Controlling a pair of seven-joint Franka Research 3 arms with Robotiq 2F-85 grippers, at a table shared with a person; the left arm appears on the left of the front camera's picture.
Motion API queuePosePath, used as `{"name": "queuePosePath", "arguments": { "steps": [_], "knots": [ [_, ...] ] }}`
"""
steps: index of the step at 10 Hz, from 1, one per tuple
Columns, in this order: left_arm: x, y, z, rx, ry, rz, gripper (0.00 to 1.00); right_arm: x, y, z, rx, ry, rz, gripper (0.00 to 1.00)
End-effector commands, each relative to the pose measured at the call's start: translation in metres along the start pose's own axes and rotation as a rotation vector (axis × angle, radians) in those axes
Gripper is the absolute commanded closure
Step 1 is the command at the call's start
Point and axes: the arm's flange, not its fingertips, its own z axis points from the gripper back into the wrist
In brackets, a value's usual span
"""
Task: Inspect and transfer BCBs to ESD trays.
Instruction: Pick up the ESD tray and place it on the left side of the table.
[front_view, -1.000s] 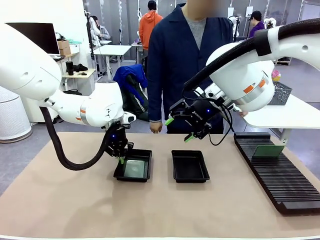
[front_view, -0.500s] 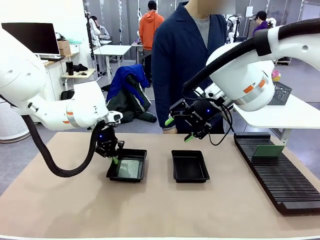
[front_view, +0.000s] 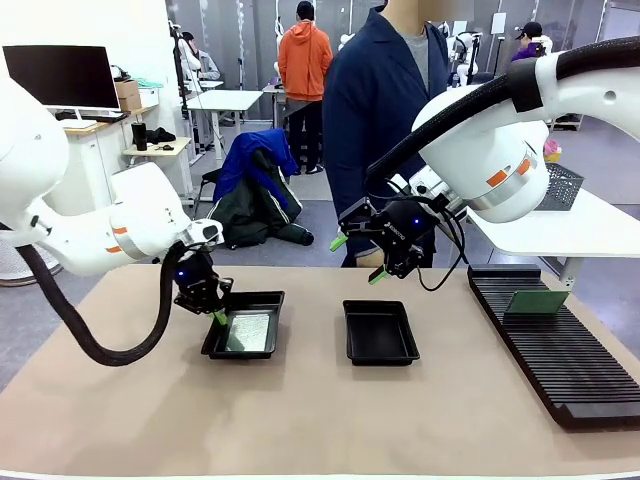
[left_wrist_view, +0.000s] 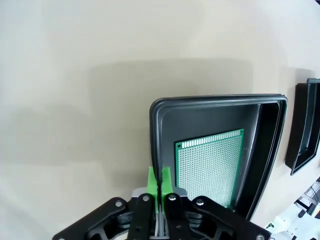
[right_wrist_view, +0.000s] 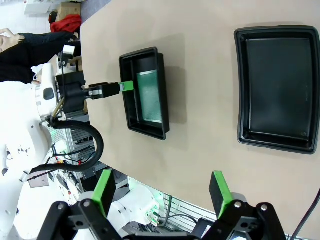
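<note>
My left gripper (front_view: 218, 316) is shut on the left rim of a black ESD tray (front_view: 262, 296), which rests on the table with one BCB (front_view: 248, 331) lying flat inside. In the left wrist view the green pads (left_wrist_view: 159, 181) pinch the tray wall (left_wrist_view: 210, 117) beside the green board (left_wrist_view: 210, 167). My right gripper (front_view: 358, 259) hangs open in the air above and behind the second, empty ESD tray (front_view: 380, 335). The right wrist view looks down past that open right gripper (right_wrist_view: 161, 192) on the empty tray (right_wrist_view: 277, 87), the loaded tray (right_wrist_view: 142, 62) and the left gripper (right_wrist_view: 125, 86).
A long black slotted rack (front_view: 550, 345) lies along the table's right side with one green board (front_view: 535, 302) standing in it. A person in a dark coat (front_view: 385, 130) stands at the far edge. A grey mesh basket (front_view: 562, 186) sits on a side table.
My left gripper has dragged the loaded tray to the left across the table. The person has stepped to the right. The right arm has stayed still.
</note>
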Motion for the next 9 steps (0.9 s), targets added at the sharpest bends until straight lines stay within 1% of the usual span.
{"name": "queuePosePath", "arguments": {
  "steps": [1,4,8,9],
  "knots": [
    [-0.022,0.027,0.018,-0.004,-0.025,-0.012,0.99,0.001,0.001,-0.001,-0.004,0.001,0.0,0.0],
    [-0.042,0.077,0.05,0.03,-0.039,-0.009,0.99,0.001,0.001,-0.001,-0.004,0.001,0.0,0.0],
    [-0.05,0.146,0.078,0.089,-0.019,0.02,0.99,0.001,0.001,-0.001,-0.004,0.001,0.0,0.0],
    [-0.05,0.156,0.084,0.104,-0.014,0.017,0.99,0.001,0.001,-0.001,-0.004,0.001,0.0,0.0]
  ]
}}
